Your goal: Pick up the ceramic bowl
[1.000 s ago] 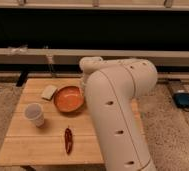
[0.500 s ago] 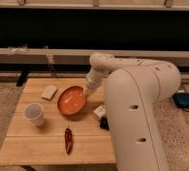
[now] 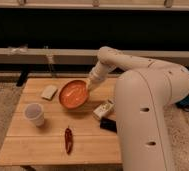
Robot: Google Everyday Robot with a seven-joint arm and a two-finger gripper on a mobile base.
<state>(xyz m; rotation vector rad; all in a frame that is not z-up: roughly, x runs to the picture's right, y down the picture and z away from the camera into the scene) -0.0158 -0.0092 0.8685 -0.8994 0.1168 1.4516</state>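
One view shows the hand (image 3: 89, 86) reaching down over the far right rim of the ceramic bowl (image 3: 74, 95), which appears tilted toward the camera above the desk (image 3: 43, 142), probably in a rim grasp.

Single high view, probably head-mounted, overlooking table (image 3: 48, 145), end effector (image 3: 90, 86) at bowl rim

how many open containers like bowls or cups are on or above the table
2. The ceramic bowl hangs tilted above the table's back middle, with the gripper at its right rim. The white cup stands front-left of it. The arm may hide others.
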